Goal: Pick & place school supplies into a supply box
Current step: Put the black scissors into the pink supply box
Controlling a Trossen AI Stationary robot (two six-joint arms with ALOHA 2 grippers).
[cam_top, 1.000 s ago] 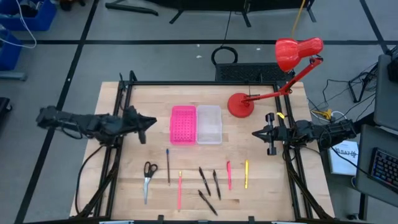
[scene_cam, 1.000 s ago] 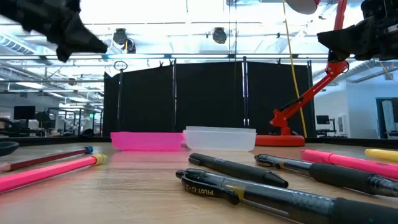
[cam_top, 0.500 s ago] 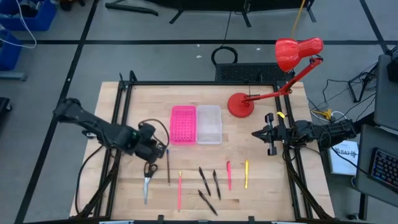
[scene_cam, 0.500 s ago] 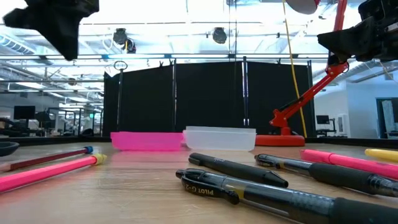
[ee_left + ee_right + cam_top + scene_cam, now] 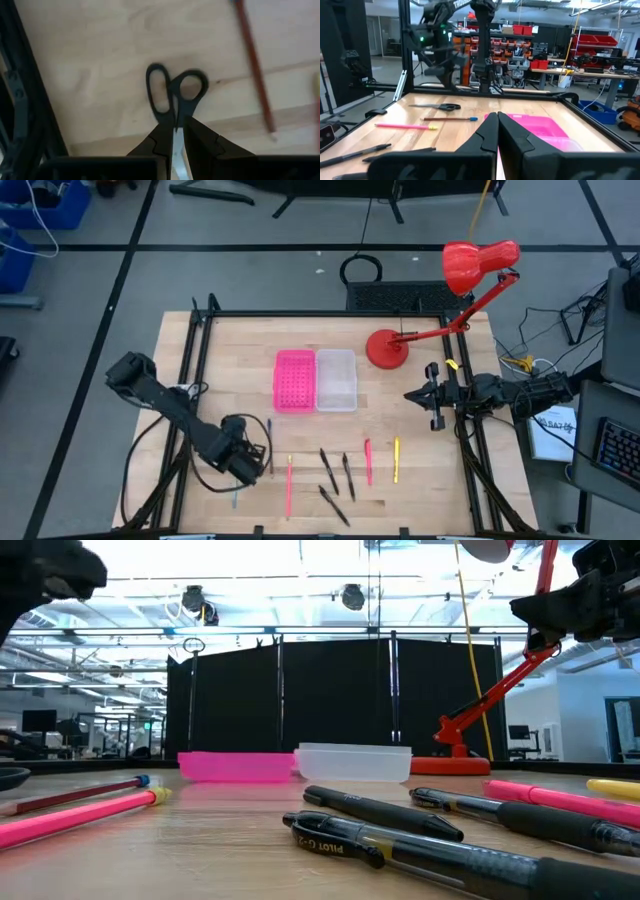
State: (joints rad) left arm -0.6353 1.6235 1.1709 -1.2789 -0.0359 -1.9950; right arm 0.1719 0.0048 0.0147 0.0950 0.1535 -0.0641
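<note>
Wooden tabletop (image 5: 420, 490) inside a black frame, red desk lamp (image 5: 470, 275) at the far right corner, open workshop hall beyond.

Left gripper (image 5: 243, 461) low over the near-left part of the table, directly above the small black-handled pair of scissors (image 5: 172, 97). In the left wrist view the two finger loops lie just ahead of the fingertips and the silver blades run back between the two dark fingers (image 5: 155, 142) — fingers parted narrowly, still some way above the blades, not touching them. Scissors lie flat on the wood. In the high view the gripper covers most of them; only a thin bit of blade pokes out on the near side.

Thin reddish pencil with a blue end (image 5: 252, 65) lies just beside the scissors, roughly parallel, not touching. Pink pen with a yellow tip (image 5: 289, 485) next along, then black pens (image 5: 335, 475), another pink pen (image 5: 368, 461) and a yellow pen (image 5: 396, 459) — all flat on the wood.

Small translucent whitish rectangular plastic tray (image 5: 336, 380) sits mid-table, touching the bright pink perforated rectangle (image 5: 293, 380) on its left; well apart from the scissors.

Right gripper (image 5: 412, 394) waits at the right edge, raised, fingers together, holding nothing.
</note>
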